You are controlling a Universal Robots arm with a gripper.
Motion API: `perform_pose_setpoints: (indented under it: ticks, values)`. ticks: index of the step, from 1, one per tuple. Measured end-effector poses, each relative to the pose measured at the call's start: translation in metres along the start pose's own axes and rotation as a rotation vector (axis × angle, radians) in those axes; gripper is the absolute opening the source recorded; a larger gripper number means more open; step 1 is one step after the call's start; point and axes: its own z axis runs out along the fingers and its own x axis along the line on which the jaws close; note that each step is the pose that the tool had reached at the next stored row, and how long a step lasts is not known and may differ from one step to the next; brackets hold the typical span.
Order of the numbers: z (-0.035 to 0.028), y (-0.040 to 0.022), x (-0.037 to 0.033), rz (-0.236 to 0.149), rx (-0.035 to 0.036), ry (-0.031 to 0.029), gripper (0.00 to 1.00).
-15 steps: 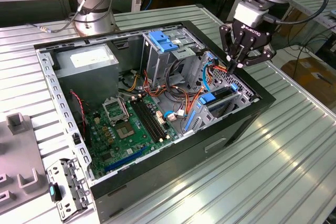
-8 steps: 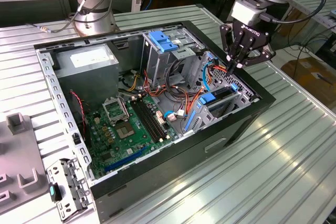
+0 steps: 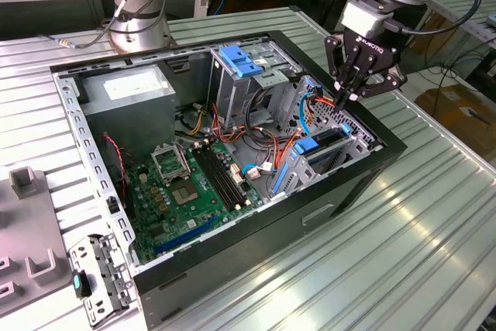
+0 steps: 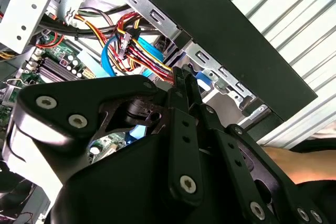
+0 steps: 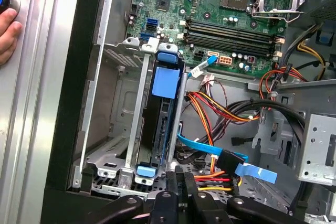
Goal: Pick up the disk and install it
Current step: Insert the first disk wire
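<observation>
The disk [image 5: 157, 124] stands on edge in a slot of the drive bay [image 5: 113, 129] inside the open computer case [image 3: 372, 162]. It is a dark slab with blue plastic rail tabs at both ends. In the exterior view the disk [image 3: 328, 136] sits in the bay at the case's right end. My gripper [image 3: 346, 98] hangs just above that end of the case, over the red and blue cables. The fingers [image 5: 175, 179] are nearly closed, with some of the cables between them. In the second wrist view the gripper [image 4: 181, 76] points at the cable bundle beside the bay.
A grey box with a white sticker [image 3: 128, 87] and a metal cage with a blue handle [image 3: 240, 63] sit at the back of the case. The motherboard [image 3: 194, 184] lies on its floor. Cables [image 5: 220, 111] cross beside the bay. A person's hand [image 5: 8, 22] rests on the table.
</observation>
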Motion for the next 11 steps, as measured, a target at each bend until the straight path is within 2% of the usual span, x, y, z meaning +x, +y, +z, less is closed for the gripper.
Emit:
perform_pose_setpoints:
  ticks: [5,8,11]
  values:
    - [0.0001,0.0003,0.0016,0.000,0.0000,0.0001,0.16]
    - [0.0016,0.0073,0.0033,0.001,0.0000,0.0001,0.16]
    - [0.0037,0.0075,0.0033,0.037,-0.0013,-0.0001,0.16]
